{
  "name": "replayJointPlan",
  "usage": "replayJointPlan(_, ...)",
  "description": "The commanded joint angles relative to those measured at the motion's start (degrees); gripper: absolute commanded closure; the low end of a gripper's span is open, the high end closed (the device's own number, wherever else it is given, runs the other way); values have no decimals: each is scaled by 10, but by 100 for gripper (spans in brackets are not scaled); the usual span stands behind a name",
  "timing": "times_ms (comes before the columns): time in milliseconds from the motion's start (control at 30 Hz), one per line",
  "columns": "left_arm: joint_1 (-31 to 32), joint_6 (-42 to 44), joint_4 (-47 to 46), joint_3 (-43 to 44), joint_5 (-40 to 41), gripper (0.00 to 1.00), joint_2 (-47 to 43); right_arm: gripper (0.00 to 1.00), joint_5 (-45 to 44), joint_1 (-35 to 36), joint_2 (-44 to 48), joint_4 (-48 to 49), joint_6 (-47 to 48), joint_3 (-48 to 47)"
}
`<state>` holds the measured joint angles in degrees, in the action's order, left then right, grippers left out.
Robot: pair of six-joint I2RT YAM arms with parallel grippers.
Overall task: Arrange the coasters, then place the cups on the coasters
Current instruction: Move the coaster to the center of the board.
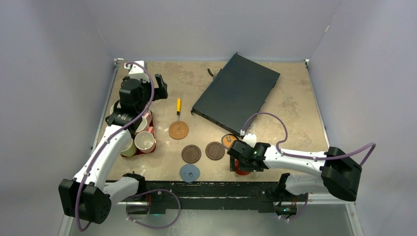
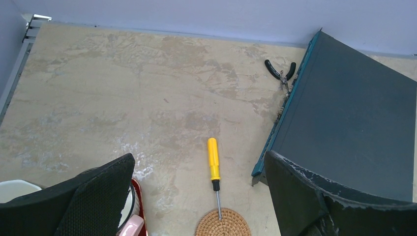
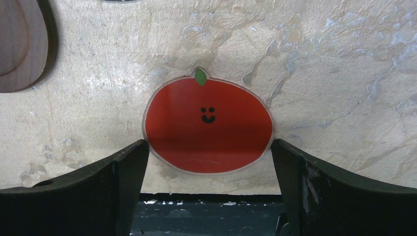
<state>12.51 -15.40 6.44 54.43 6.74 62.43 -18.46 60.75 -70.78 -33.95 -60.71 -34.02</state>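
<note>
Several coasters lie on the table: a tan cork one [image 1: 178, 130], two dark brown [image 1: 191, 153] [image 1: 215, 150], an orange one [image 1: 228, 141] and a blue-grey one [image 1: 189, 173]. The red coaster [image 3: 208, 127], tomato-shaped with a smiley face, lies near the front edge. My right gripper [image 3: 209, 147] hangs open just over it, a finger on each side, nothing held. The cups [image 1: 144, 141] stand crowded on a dark red tray [image 1: 150, 149] at the left, partly hidden by my left arm. My left gripper [image 2: 196, 196] is open and empty above the tray's far end.
A yellow screwdriver [image 2: 213, 164] lies with its tip on the cork coaster [image 2: 223, 225]. A big black flat box [image 1: 236, 93] sits at an angle at the back right. Small pliers [image 2: 280, 71] lie by its far corner. The table's front edge [image 3: 206, 194] is just in front of the red coaster.
</note>
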Motion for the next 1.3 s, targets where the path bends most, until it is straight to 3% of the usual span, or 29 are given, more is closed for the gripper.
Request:
replayJointPlan(0, 3, 4, -27, -5, -6, 1, 3, 2, -10, 7, -5, -8, -16, 13)
replayJointPlan(533, 2, 4, -27, -5, -3, 1, 6, 2, 10, 19, -10, 36, -30, 18)
replayJointPlan(767, 2, 2, -27, -6, -1, 1, 6, 2, -6, 18, 9, -1, -59, 23)
replayJointPlan(867, 2, 2, -27, -6, 1, 1, 4, 6, -17, 2, 6, -8, -51, 19)
replayJointPlan(1100, 3, 3, -27, -7, 8, 1, 1, 4, -15, -75, 23, 4, -3, 18)
replayJointPlan(1267, 3, 3, -28, -8, 10, 1, 1, 3, -24, -81, 47, 3, -4, 12)
